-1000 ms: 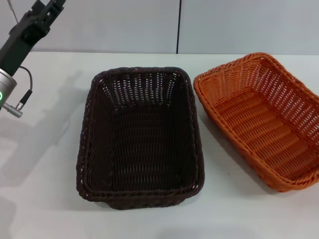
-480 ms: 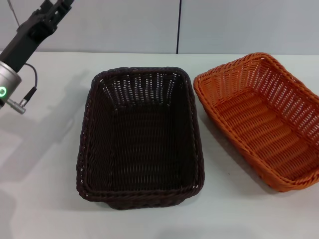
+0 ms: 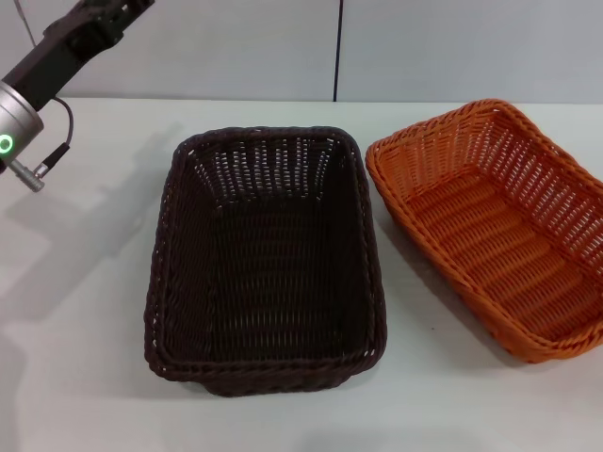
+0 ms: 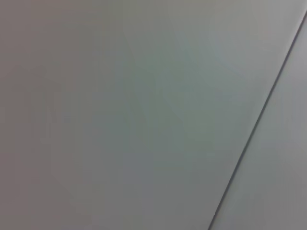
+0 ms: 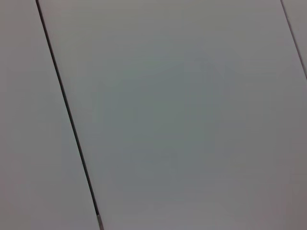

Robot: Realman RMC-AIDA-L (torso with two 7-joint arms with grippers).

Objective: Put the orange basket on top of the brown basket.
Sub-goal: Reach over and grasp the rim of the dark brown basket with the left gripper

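The brown basket (image 3: 267,259) stands empty on the white table (image 3: 85,311), at the middle of the head view. The orange basket (image 3: 490,221) stands empty to its right, close beside it with a narrow gap between the rims. My left arm (image 3: 42,71) is raised at the far left, above and behind the table's left part; its fingertips run off the top edge of the view. My right arm does not show in the head view. Both wrist views show only a grey wall panel with a dark seam.
A grey wall (image 3: 236,47) with a vertical seam (image 3: 337,52) rises behind the table's far edge. The arm's shadow lies on the table left of the brown basket.
My left arm has risen and swung up and to the right, farther out of view at the top left. The baskets have not moved.
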